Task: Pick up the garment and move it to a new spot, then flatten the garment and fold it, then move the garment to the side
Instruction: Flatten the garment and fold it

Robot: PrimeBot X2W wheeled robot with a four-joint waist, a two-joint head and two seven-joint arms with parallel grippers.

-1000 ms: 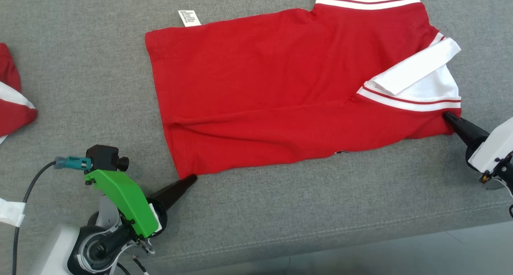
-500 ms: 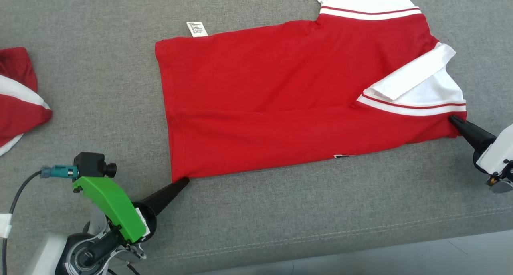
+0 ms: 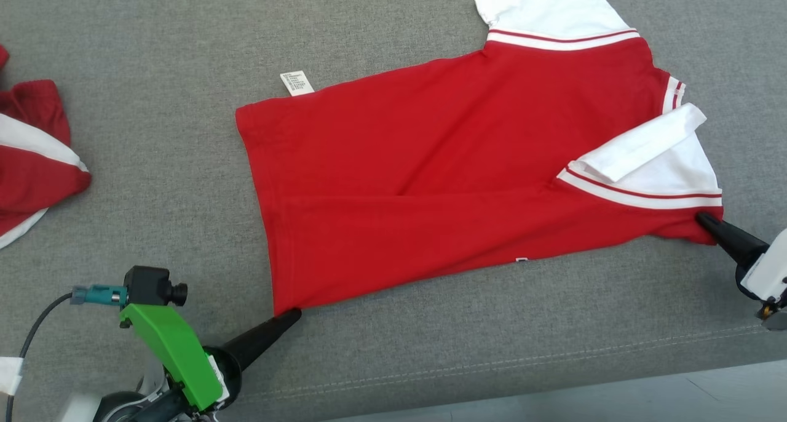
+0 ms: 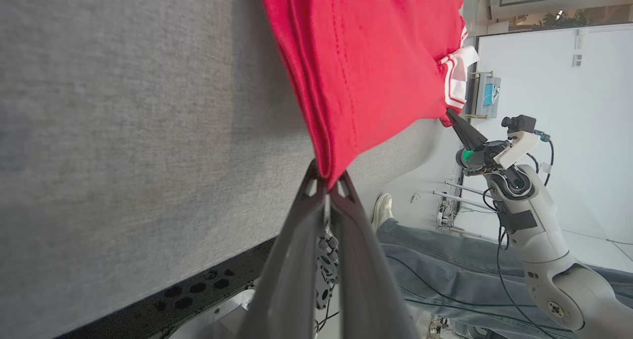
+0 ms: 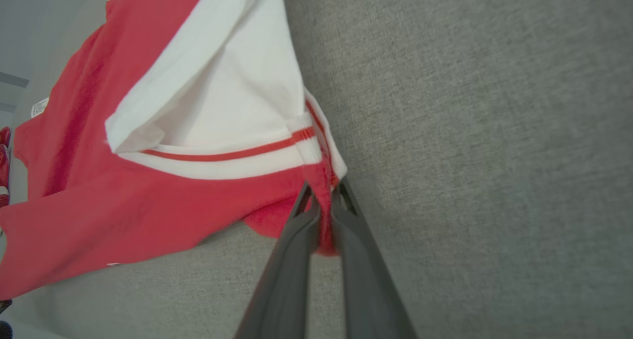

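The garment (image 3: 430,188) is a red shirt with white sleeves, each sleeve joined to the body by a white band with a thin red stripe. It lies flat on the grey table (image 3: 154,71) across the middle of the head view, hem at the left and shoulders at the right. A long crease runs through the lower part of the body. One sleeve (image 3: 547,7) points to the top right. The other sleeve (image 3: 670,170) lies at the right edge with a white flap folded over it. A small white label (image 3: 296,82) sticks out at the upper left edge.

The left end effector (image 3: 294,314) is clamped on the lower left hem corner. The right end effector (image 3: 704,218) is clamped on the red lower right corner, just below the striped band.

A second red-and-white cloth (image 3: 31,163) lies at the left edge, well apart.
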